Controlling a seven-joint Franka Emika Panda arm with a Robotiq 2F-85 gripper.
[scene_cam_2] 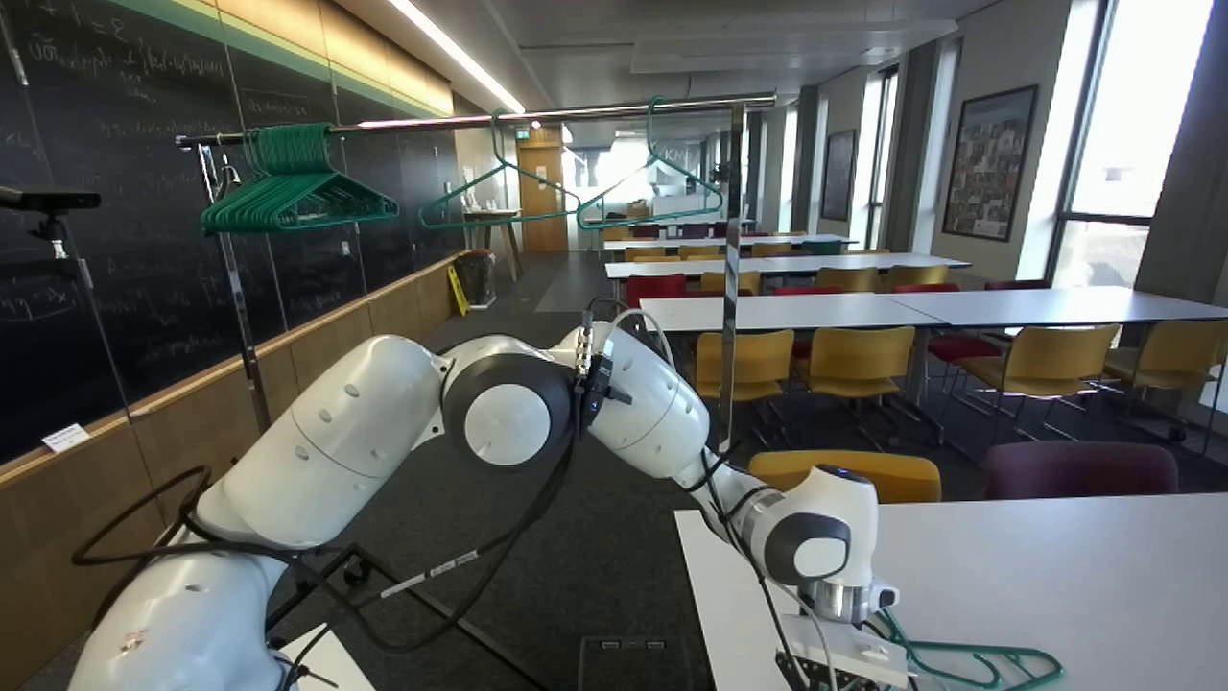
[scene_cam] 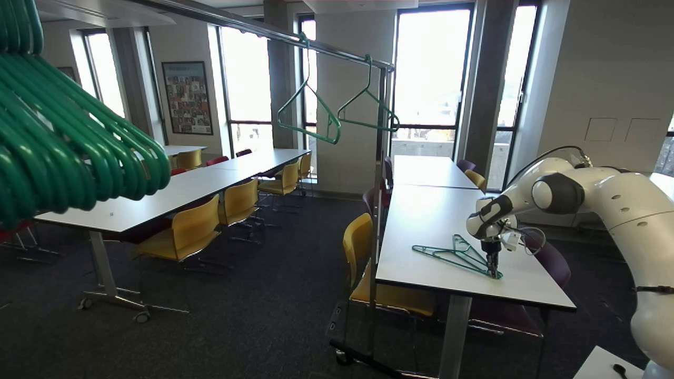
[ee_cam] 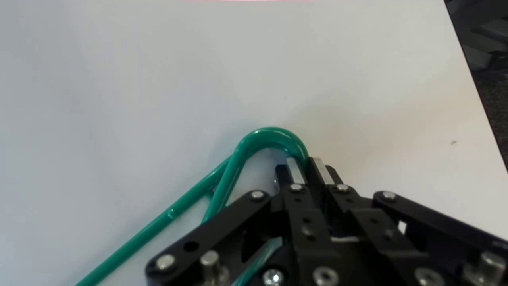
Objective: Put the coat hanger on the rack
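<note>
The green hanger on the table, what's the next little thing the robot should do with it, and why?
Probably a slow lift straight up. In the wrist view, the gripper seems closed on a rounded corner of the coat hanger, which lies on the white table, while the rack holds other hangers higher up.

Windows point(scene_cam: 434, 68) blown white — bright daylight, ceiling strip point(scene_cam_2: 456, 55) aglow

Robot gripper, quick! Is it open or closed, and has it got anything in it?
Gripper: closed, holding the green coat hanger by one rounded corner.
</note>
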